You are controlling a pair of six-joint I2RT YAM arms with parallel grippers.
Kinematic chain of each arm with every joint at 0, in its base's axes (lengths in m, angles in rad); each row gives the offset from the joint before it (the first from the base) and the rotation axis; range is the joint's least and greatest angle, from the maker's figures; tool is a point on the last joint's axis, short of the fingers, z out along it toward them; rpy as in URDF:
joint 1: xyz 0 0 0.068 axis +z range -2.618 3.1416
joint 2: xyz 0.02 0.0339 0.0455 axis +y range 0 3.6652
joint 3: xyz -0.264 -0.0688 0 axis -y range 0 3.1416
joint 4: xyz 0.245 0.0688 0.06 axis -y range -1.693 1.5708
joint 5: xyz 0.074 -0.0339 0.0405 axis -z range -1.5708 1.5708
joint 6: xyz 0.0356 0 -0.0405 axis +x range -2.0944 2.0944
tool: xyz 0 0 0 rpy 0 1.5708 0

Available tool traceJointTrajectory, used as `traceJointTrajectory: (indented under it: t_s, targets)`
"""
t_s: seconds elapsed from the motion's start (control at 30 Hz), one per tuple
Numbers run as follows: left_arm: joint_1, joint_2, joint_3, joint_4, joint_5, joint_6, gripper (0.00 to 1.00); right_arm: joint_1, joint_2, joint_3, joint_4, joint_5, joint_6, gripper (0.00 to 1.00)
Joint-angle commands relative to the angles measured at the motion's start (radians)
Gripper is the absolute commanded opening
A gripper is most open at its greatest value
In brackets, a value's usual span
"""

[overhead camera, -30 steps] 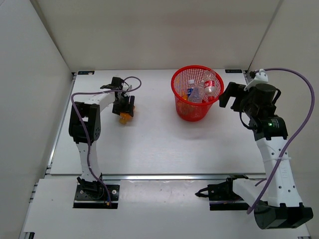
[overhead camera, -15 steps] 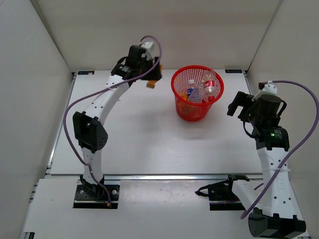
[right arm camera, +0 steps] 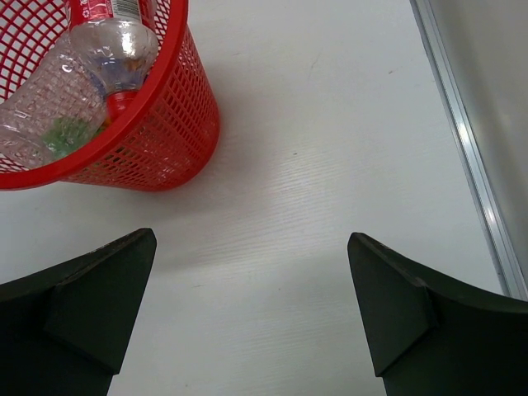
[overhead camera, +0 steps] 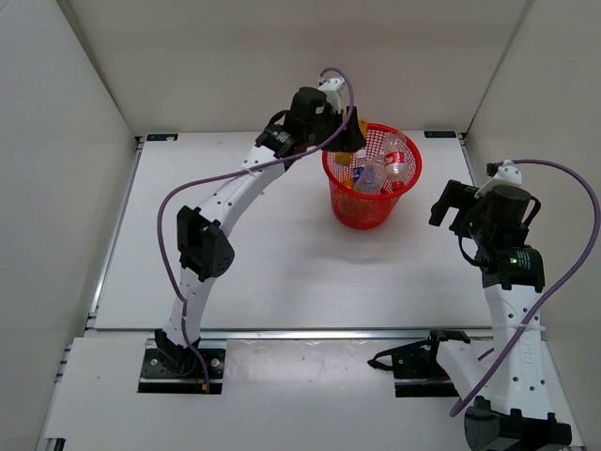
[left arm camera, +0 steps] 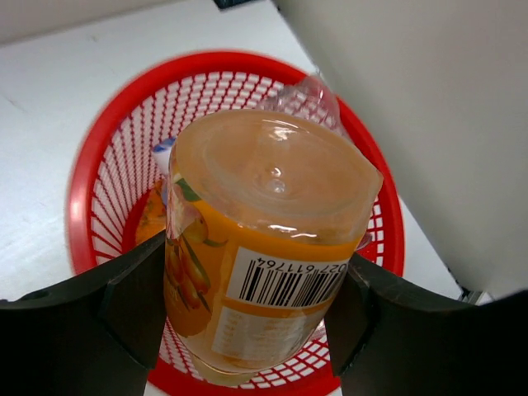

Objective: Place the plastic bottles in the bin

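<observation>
My left gripper is shut on an orange bottle and holds it over the far-left rim of the red mesh bin. In the left wrist view the bottle's base faces the camera, with the bin's rim below it. Another orange bottle lies inside. The bin holds a plain clear bottle, a red-labelled one and a blue-labelled one. Something green shows at the bottom. My right gripper is open and empty above bare table, right of the bin.
White walls close in the table on the left, back and right. A metal rail runs along the table's right edge, close to my right gripper. The left arm stretches diagonally across the table's middle toward the bin.
My left arm lifted the orange bottle from the far left of the table and swung it right to the bin's rim. My right gripper drew back from the bin, right and nearer.
</observation>
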Motion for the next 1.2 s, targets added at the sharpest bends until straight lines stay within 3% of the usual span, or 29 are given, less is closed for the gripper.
traceJointTrajectory:
  t_s: [0.0,0.1,0.2,0.4,0.57,0.67,0.73,0.77,0.83,0.93,1.07,1.17]
  targets:
    - [-0.011,-0.006,0.035,0.031,0.004,-0.026,0.58,-0.006,-0.010,-0.001,0.031,-0.019,-0.007,1.00]
    - [-0.004,-0.006,-0.006,0.042,0.020,-0.039,0.68,-0.003,-0.013,-0.007,0.031,-0.008,-0.001,1.00]
    - [-0.032,-0.014,0.000,0.022,0.021,-0.007,0.96,0.000,-0.008,-0.003,0.016,0.021,0.008,0.99]
    - [-0.047,-0.046,0.041,-0.029,-0.057,0.020,0.99,0.004,0.044,0.034,-0.026,-0.003,-0.024,0.99]
    - [-0.055,-0.210,-0.060,-0.107,-0.195,0.067,0.99,-0.005,0.140,0.103,-0.152,0.061,0.005,1.00]
    - [-0.066,-0.389,-0.244,-0.162,-0.376,0.096,0.99,-0.042,0.164,0.093,-0.176,0.063,-0.006,0.99]
    - [-0.049,-0.541,-0.499,-0.170,-0.471,0.066,0.98,-0.057,0.154,0.073,-0.167,0.035,-0.026,0.99]
    - [-0.018,-0.651,-0.579,-0.165,-0.494,0.012,0.99,-0.060,0.135,0.056,-0.144,0.035,-0.027,0.99]
    - [0.034,-0.819,-0.897,-0.139,-0.506,-0.045,0.98,-0.065,0.101,0.017,-0.127,0.061,-0.018,0.99]
    - [0.138,-1.082,-1.139,-0.240,-0.520,-0.140,0.99,-0.076,0.092,-0.013,-0.133,0.082,-0.024,1.00]
    - [0.265,-1.248,-1.275,-0.367,-0.546,-0.139,0.99,-0.080,0.088,-0.068,-0.121,-0.006,-0.006,0.99]
    - [0.293,-1.327,-1.286,-0.401,-0.528,-0.140,0.99,-0.056,0.104,-0.072,-0.109,-0.036,0.005,0.99]
